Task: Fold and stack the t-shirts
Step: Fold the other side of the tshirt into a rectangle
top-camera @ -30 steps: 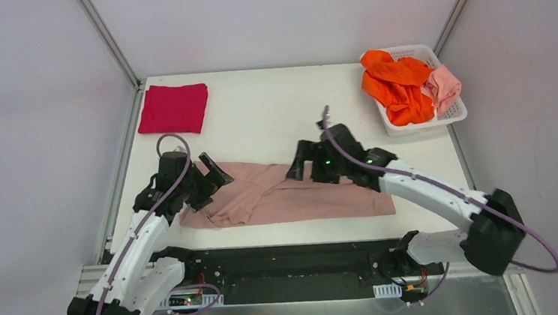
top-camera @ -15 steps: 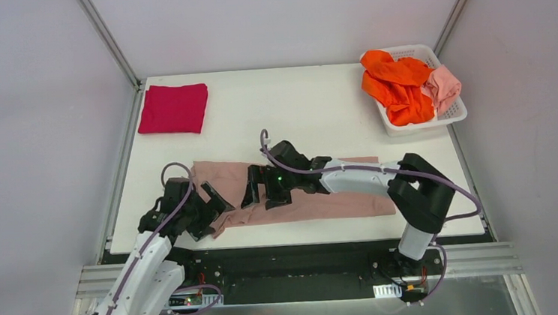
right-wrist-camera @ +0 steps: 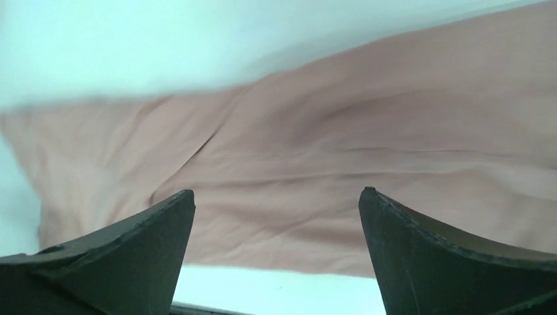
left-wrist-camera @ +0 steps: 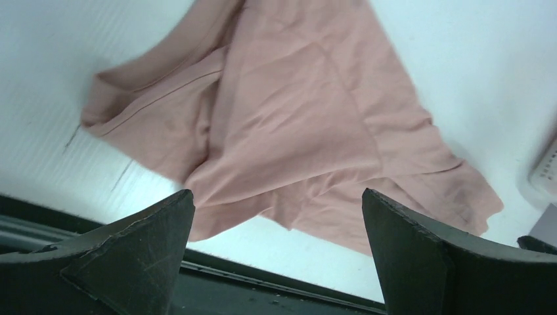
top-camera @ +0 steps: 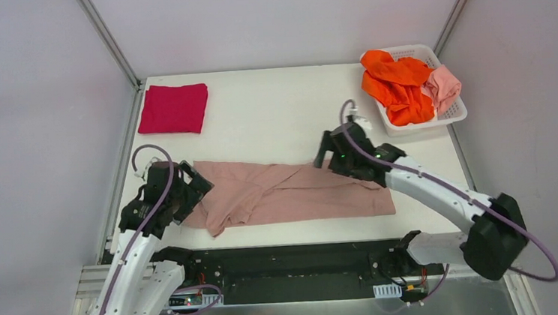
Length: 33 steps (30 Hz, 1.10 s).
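Cloth lies along the near edge of the table (top-camera: 272, 113): the dusty-pink t-shirt (top-camera: 294, 198), spread as a long rumpled strip. The left gripper (top-camera: 194, 193) hovers at its left end, jaws wide and empty. The right gripper (top-camera: 328, 153) hangs over its right half, equally wide, holding nothing. The crimson t-shirt (top-camera: 173, 109) sits folded at the far left corner. The orange t-shirt (top-camera: 395, 88) and the salmon-pink t-shirt (top-camera: 445, 86) lie heaped in the basket (top-camera: 453, 116) at far right.

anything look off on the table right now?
The dusty-pink t-shirt lies as a long strip by the near edge, left end bunched and creased, not flat. The orange t-shirt spills over the rim of the basket. The crimson t-shirt sits neatly folded.
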{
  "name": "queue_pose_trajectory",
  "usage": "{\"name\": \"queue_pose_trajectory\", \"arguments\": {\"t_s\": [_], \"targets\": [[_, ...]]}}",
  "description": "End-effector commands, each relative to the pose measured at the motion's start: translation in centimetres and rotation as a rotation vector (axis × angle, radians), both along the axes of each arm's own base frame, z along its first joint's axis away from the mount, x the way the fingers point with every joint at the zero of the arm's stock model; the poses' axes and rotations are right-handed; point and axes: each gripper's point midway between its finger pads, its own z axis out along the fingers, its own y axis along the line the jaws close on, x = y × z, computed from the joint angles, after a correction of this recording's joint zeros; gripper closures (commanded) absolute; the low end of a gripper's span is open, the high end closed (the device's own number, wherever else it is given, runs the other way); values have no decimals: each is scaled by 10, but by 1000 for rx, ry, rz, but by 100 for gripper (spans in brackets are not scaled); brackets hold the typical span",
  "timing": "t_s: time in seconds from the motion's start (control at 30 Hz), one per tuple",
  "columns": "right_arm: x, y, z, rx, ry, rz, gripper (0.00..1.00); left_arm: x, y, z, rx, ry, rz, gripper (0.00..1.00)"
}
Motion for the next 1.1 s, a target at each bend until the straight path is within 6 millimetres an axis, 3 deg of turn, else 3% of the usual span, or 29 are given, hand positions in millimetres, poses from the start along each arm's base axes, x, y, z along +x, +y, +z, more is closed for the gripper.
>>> {"name": "queue_pose_trajectory", "arguments": {"t_s": [0.0, 0.07, 0.17, 0.3, 0.43, 0.57, 0.77, 0.97, 1.07], "targets": [[4, -120, -9, -172, 40, -380, 0, 46, -29, 19, -44, -84, -149, 1], [1, -148, -14, -150, 99, -482, 1, 66, -47, 12, -91, -81, -208, 1], [-2, -177, -22, -120, 143, -598, 4, 90, -57, -6, -97, -39, -240, 1], [-5, -200, -35, -33, 194, -730, 16, 105, -68, -37, -119, 18, -270, 1], [6, -193, -49, 121, 218, -750, 32, 105, -58, -68, -68, 90, -243, 1], [9, -184, -62, 160, 286, -736, 44, 100, -50, -88, -31, 143, -226, 1], [1, -182, -77, 159, 348, -744, 47, 96, -42, -101, -8, 181, -210, 1], [-14, -206, -76, 13, 350, -786, 46, 95, -36, -104, 15, 186, -200, 1], [-19, -204, -80, 18, 358, -775, 47, 95, -35, -105, 18, 190, -200, 1]]}}
